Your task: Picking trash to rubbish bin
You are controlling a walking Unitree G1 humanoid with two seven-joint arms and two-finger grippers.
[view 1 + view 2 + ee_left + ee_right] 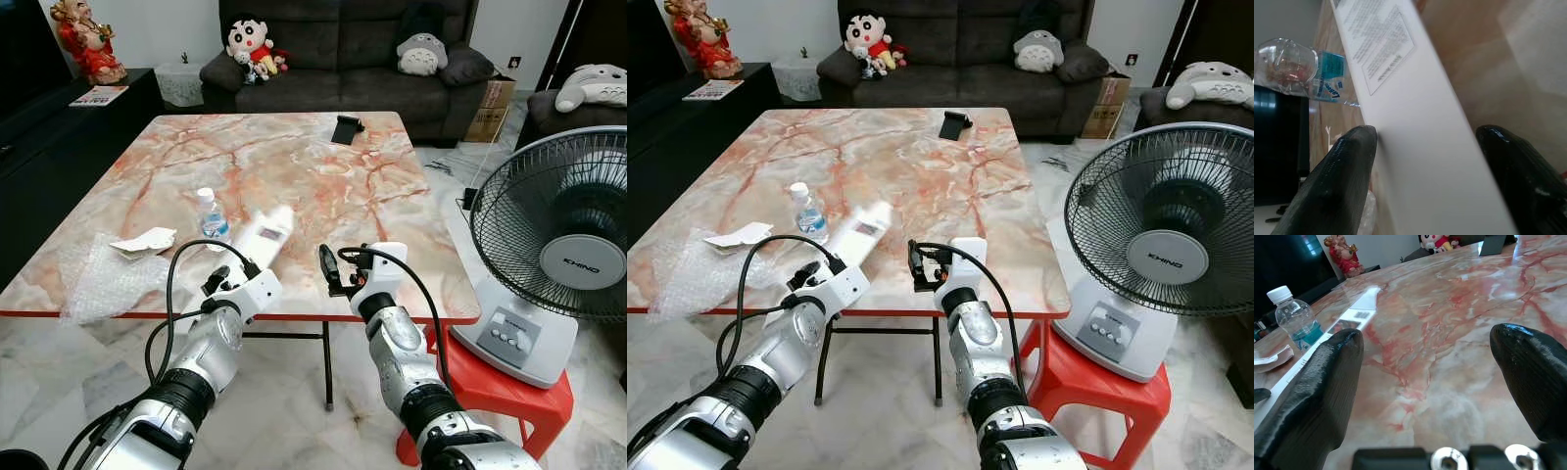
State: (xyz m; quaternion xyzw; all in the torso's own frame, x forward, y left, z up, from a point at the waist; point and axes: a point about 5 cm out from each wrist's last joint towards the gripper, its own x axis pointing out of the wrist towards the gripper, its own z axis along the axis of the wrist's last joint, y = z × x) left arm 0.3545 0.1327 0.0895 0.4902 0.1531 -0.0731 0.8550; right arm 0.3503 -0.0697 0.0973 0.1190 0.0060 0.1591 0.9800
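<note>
A long white box (269,233) lies near the front edge of the marble table (294,157). My left gripper (253,266) grips its near end, one black finger on each side of it, as the left wrist view shows (1425,142). A small clear water bottle (211,217) with a blue label stands just left of the box. A crumpled white paper (145,240) and a sheet of bubble wrap (103,279) lie at the front left corner. My right gripper (341,266) hovers open over the front edge, right of the box, with nothing between its fingers (1327,382).
A black object (347,128) lies at the table's far side. A standing fan (563,225) rests on a red stool (490,392) to the right. A dark sofa (343,59) with plush toys stands behind, and a dark cabinet (59,127) on the left.
</note>
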